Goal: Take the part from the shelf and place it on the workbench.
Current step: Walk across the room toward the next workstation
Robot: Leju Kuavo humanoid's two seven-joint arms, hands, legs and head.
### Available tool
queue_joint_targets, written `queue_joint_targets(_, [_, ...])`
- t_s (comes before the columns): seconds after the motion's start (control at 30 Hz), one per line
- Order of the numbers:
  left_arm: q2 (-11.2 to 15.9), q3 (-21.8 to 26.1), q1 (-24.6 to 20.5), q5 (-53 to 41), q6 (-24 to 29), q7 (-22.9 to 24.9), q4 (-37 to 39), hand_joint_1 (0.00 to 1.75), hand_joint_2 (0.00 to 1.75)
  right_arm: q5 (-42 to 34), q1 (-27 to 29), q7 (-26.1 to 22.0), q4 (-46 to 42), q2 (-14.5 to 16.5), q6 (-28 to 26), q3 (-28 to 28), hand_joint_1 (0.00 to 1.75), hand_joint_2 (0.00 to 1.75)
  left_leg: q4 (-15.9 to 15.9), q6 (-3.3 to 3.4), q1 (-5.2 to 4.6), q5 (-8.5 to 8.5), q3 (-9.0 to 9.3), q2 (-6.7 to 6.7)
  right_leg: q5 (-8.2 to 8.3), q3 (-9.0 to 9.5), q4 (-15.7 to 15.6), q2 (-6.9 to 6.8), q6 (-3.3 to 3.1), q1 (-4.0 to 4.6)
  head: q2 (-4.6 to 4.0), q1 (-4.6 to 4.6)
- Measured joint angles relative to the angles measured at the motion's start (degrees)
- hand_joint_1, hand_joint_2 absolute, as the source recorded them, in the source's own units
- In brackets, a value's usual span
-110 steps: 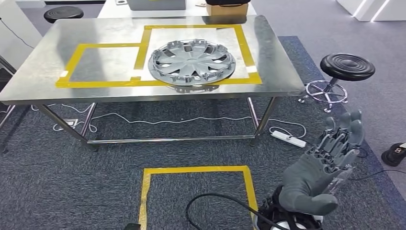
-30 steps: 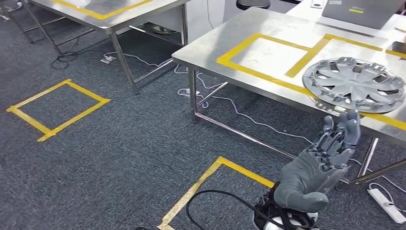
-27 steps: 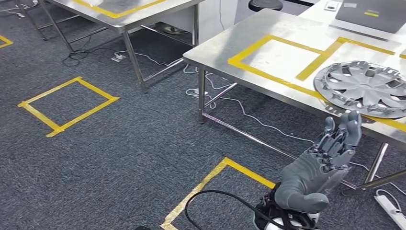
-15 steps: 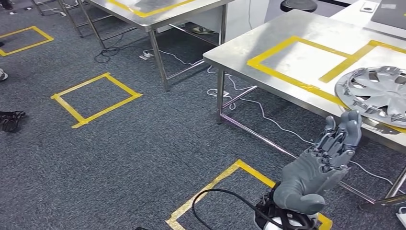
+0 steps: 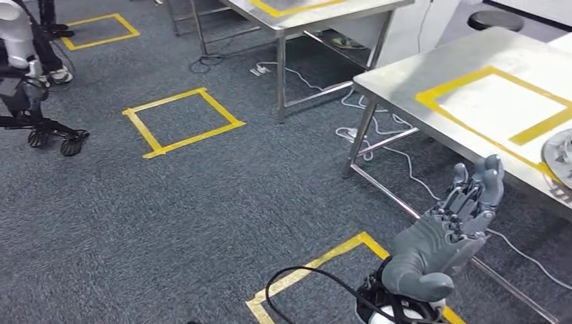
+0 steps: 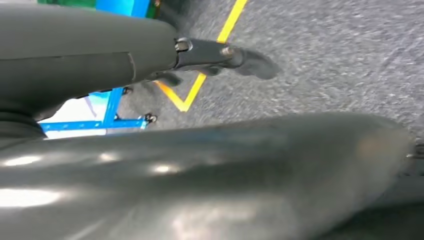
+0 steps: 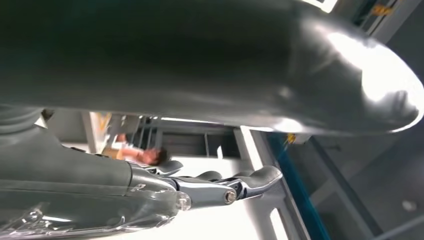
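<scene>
Fingers (image 5: 475,192) of my right hand (image 5: 442,236) stand nearly straight and a little apart, thumb out to the side, holding nothing; it hovers low at my side over the carpet. In the left wrist view one dark finger (image 6: 235,54) of my left hand (image 6: 215,52) reaches out over the floor with nothing in it, but whether that hand is spread or curled I cannot tell.

Going by what lies before me, the part (image 5: 560,158) already sits on the bench (image 5: 432,88), a grey wheel cover showing just a sliver at the right edge of the head view, beside the yellow tape (image 5: 472,125). So I judge the placing done and little left beyond standing clear. No shelf is in sight for me to check against.

That part is up on the bench top, beyond my right fingertips and to their right, near them but apart, with no contact.
</scene>
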Motion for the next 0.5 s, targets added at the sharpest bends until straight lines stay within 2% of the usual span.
queue_joint_targets(0.03, [0.0,0.0,0.0,0.0,0.0,0.0,0.0,0.00,0.00,0.0,0.1,0.0,0.0,0.0,0.0,0.0,0.00,0.00,0.0,0.20,0.08,0.05,0.01,-0.64,-1.85,-1.67,3.6,1.73,0.17,-0.09,0.00,0.18])
queue_joint_targets(0.07, [0.0,0.0,-0.1,0.0,0.0,0.0,0.0,0.00,0.00,0.0,0.1,0.0,0.0,0.0,0.0,0.0,0.00,0.00,0.0,0.34,0.07,0.07,-0.02,-1.32,-3.65,-3.66,7.7,2.89,0.22,-0.12,0.00,0.28])
queue_joint_targets(0.1, [0.0,0.1,-0.1,0.0,0.0,0.0,0.0,0.00,0.00,0.0,0.2,0.0,0.0,0.0,0.0,0.0,0.00,0.00,0.0,0.41,0.06,0.08,-0.04,-2.03,-4.84,-5.46,11.2,3.46,0.24,-0.12,0.00,0.33])
queue_joint_targets(0.13, [0.0,0.1,-0.1,0.0,0.0,0.0,0.0,0.00,0.00,0.0,0.2,0.0,0.0,0.0,0.0,0.0,0.00,0.00,0.0,0.41,0.04,0.08,-0.02,-2.76,-4.98,-6.54,13.0,3.70,0.22,-0.13,0.00,0.36])
queue_joint_targets(0.17, [0.0,0.1,0.0,0.0,-0.1,0.0,0.0,0.00,0.00,0.0,0.3,0.0,0.0,0.0,0.0,0.0,0.00,0.00,0.0,0.39,0.04,0.09,0.03,-3.54,-3.93,-6.49,12.4,3.83,0.16,-0.16,0.00,0.37])
queue_joint_targets(0.2, [0.0,0.1,0.0,0.0,-0.1,-0.1,0.0,0.00,0.00,0.0,0.3,0.0,0.0,0.0,0.0,0.0,0.00,0.00,0.0,0.35,0.08,0.11,0.10,-4.34,-2.01,-5.38,9.8,4.11,0.10,-0.25,0.00,0.37])
queue_joint_targets(0.23, [0.0,0.2,0.0,0.0,-0.2,-0.3,0.0,0.00,0.00,0.0,0.2,0.1,0.0,0.0,0.0,0.0,0.00,0.00,0.0,0.24,0.12,0.12,0.17,-5.12,0.19,-3.56,5.8,5.03,0.09,-0.46,0.00,0.38])
queue_joint_targets(0.27, [-0.1,0.2,-0.1,0.0,-0.2,-0.5,0.0,0.00,0.00,0.0,0.2,0.1,0.0,0.0,0.0,0.0,0.00,0.00,0.1,0.04,0.08,0.13,0.13,-5.87,1.72,-1.74,1.8,6.49,0.09,-0.73,0.00,0.38])
queue_joint_targets(0.3, [-0.1,0.2,-0.2,-0.1,-0.2,-0.6,0.0,0.00,0.00,0.0,0.2,0.2,0.0,0.0,0.0,0.0,0.00,0.00,0.2,-0.27,0.09,0.22,-0.01,-6.55,2.60,-0.39,-1.0,7.77,0.00,-0.95,0.00,0.36])
queue_joint_targets(0.33, [-0.1,0.2,-0.2,-0.1,-0.2,-0.8,0.0,0.00,0.00,0.0,0.2,0.2,0.0,0.0,0.0,0.0,0.00,0.00,0.2,-0.65,0.11,0.37,-0.24,-7.12,2.84,0.28,-2.5,8.74,-0.15,-1.06,0.00,0.34])
queue_joint_targets(0.37, [-0.1,0.2,-0.2,-0.2,-0.1,-0.9,0.0,0.00,0.00,0.0,0.2,0.3,0.0,0.0,0.0,0.0,0.00,0.00,0.1,-1.05,0.18,0.58,-0.49,-7.65,2.72,0.40,-2.8,8.94,-0.44,-1.00,0.00,0.31])
queue_joint_targets(0.43, [-0.1,0.2,-0.1,-0.2,0.0,-0.9,0.0,0.00,0.00,0.0,0.1,0.4,0.0,0.0,0.0,0.0,0.00,0.00,-0.1,-1.73,0.42,0.83,-0.83,-8.23,3.06,0.39,-2.9,7.76,-1.21,-0.85,0.00,0.29])
queue_joint_targets(0.5, [-0.1,0.2,-0.1,-0.2,0.2,-0.9,0.0,0.00,0.00,0.0,0.0,0.4,0.0,0.0,0.0,0.0,0.00,0.00,2.2,-2.16,0.26,-0.76,-2.03,-6.13,3.31,0.52,-3.3,6.27,-2.01,-0.84,0.00,-0.05])
